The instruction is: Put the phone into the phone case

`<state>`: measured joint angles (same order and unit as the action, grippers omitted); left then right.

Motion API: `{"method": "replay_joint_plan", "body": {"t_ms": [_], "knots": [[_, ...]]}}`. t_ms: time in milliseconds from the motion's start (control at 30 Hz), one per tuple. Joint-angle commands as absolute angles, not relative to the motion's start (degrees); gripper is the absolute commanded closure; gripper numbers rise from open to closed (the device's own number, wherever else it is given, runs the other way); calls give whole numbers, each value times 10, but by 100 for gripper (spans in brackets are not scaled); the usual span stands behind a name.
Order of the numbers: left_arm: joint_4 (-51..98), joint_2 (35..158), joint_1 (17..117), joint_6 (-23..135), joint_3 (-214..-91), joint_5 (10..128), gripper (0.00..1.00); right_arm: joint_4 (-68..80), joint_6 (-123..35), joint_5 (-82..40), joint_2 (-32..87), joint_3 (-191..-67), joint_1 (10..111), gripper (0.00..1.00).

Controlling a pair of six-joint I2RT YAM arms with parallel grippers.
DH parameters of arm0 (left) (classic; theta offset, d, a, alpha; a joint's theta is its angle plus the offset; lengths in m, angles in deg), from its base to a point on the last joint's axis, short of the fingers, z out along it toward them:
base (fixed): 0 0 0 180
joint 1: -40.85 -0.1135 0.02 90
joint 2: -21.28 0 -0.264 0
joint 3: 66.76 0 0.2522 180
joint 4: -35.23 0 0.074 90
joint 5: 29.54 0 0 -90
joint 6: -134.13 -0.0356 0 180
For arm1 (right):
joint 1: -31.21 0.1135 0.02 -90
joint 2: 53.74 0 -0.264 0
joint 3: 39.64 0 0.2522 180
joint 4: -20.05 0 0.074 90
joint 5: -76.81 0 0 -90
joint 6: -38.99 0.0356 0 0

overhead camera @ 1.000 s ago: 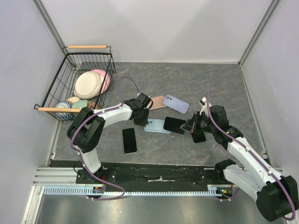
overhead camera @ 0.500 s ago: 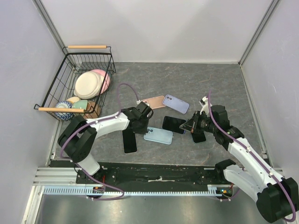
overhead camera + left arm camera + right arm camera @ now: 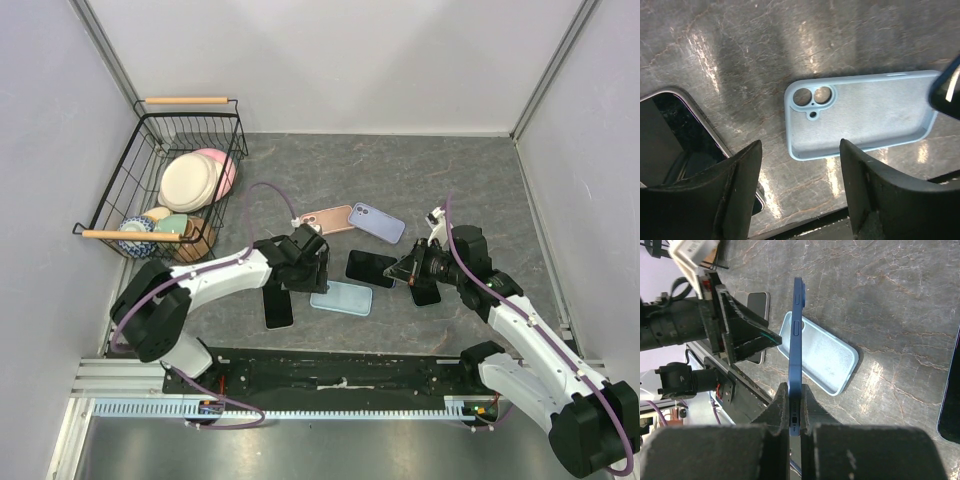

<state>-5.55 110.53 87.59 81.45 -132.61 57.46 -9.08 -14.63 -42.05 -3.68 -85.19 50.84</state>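
The left gripper [image 3: 800, 150] hovers over the camera-cutout end of the light blue phone case [image 3: 341, 297], its jaws spread wide and holding nothing. The case lies flat on the table [image 3: 470, 180], open side up. The right gripper [image 3: 794, 390] is clamped on the dark blue phone [image 3: 797, 340] — gripped by one end, near the case's other end.

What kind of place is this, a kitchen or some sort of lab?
Probably a robot test cell, not a home: plain grey panel walls box in a dark marbled tabletop, with staged props: a black wire basket of dishes and a light blue phone case.
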Motion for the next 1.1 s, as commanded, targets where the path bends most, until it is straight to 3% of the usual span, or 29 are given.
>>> {"method": "replay_joint_plan", "body": {"t_ms": [0,133,400,633,1067], "knots": [[-43,1051,878,815,-1326,554,29,-57,-148,-443,-46,-870,507,100],[-25,1022,874,796,-1323,587,20,-57,-150,-452,-44,-866,507,100],[77,975,809,787,-1260,732,19,-46,-133,-483,-37,-858,507,100],[188,903,697,804,-1164,896,20,58,-63,-543,-15,-812,510,100],[187,828,654,784,-1111,919,20,174,-8,-549,100,-789,568,100]]}}
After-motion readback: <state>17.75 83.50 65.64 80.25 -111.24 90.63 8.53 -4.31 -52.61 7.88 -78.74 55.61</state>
